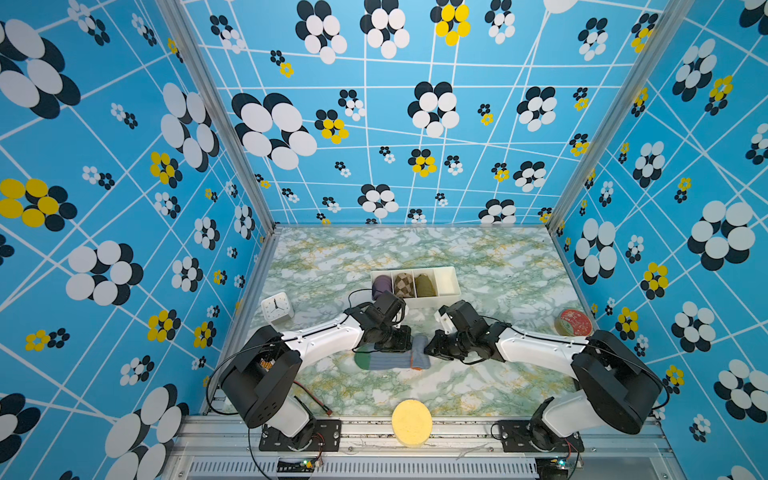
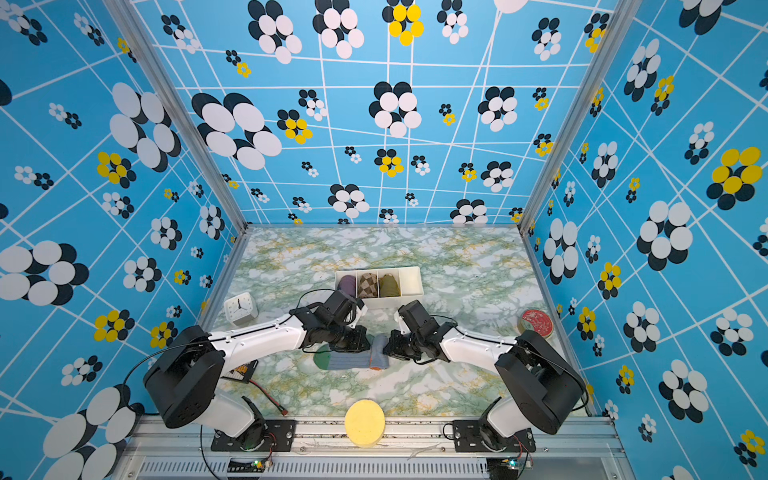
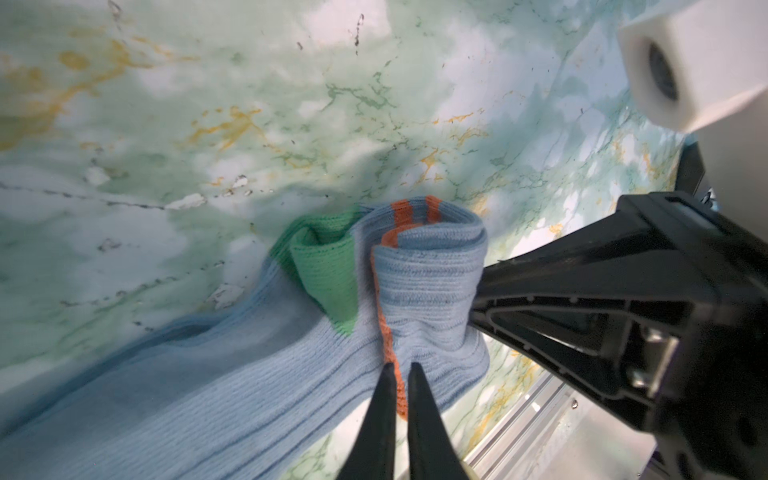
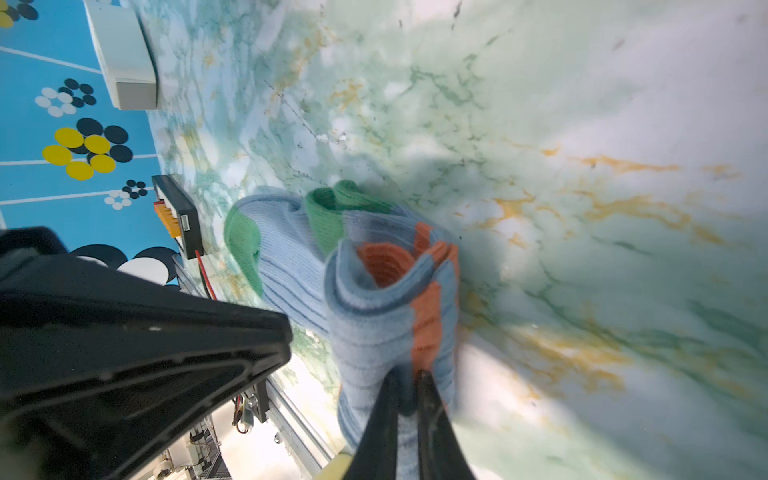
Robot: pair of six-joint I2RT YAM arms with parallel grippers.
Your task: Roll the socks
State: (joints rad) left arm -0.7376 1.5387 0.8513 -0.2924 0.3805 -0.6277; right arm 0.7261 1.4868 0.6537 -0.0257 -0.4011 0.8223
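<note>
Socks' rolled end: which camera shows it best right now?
Right wrist view: it looks straight into the socks' curled end, orange cuff inside, with the right gripper pinching it. Left wrist view shows the roll side-on, left gripper shut and empty above the fabric. Both top views show only a small bump between the arms.

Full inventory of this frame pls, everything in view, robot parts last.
socks: 1 pair, grey-blue with green and orange, table centre, right end rolled up
tray: 1, white, behind the socks, four compartments, rightmost empty
purple roll: 1, in tray
checkered roll: 1, brown-cream, in tray
olive roll: 1, in tray
clock: 1, white, left edge
tin: 1, red, right edge
sponge: 1, yellow, front edge
table: green-white marble
left gripper: black, shut and empty above socks
right gripper: black, shut on socks
</note>
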